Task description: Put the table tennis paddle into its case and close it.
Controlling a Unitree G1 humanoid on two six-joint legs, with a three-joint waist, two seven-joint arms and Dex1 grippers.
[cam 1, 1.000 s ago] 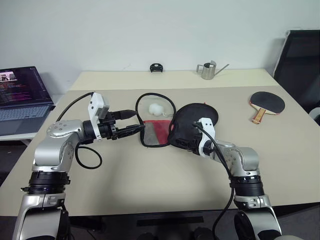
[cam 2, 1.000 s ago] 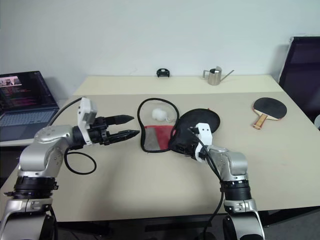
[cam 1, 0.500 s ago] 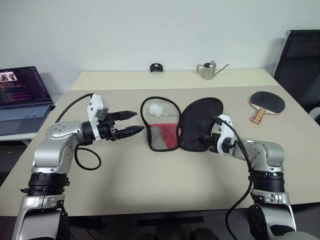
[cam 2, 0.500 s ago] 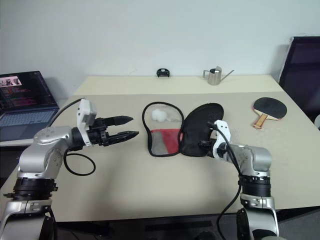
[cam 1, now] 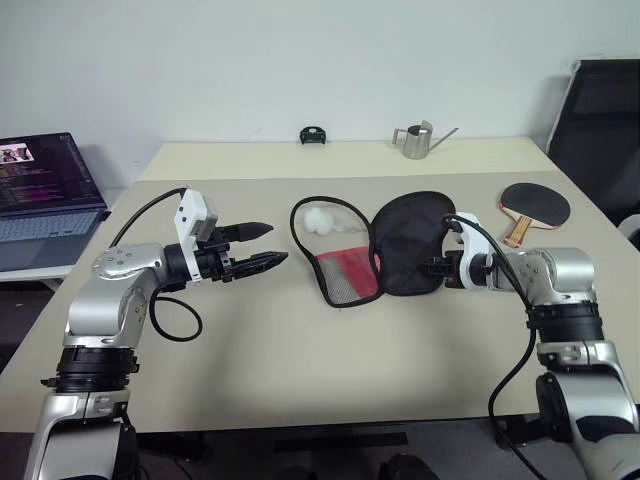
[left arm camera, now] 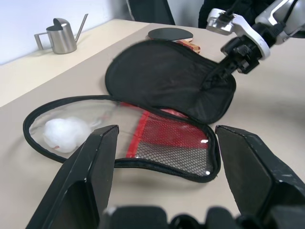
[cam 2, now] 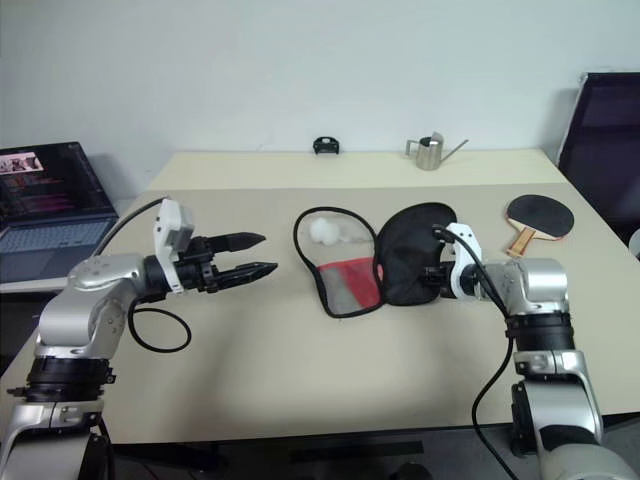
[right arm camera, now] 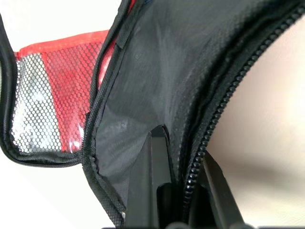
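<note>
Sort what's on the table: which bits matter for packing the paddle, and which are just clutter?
For the job: paddle; open case, its edge pinched by the right gripper.
Lying about: white ball in the case, watering can, laptop, small black thing.

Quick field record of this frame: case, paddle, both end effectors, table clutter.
case: open flat mid-table, black half beside red mesh half
case contents: white ball in the clear pocket
paddle: on table at far right, outside the case
right end effector: shut on the black half's zipper edge
left end effector: open, holding nothing, off the case's left
clutter: metal watering can, small black object
side: laptop
</note>
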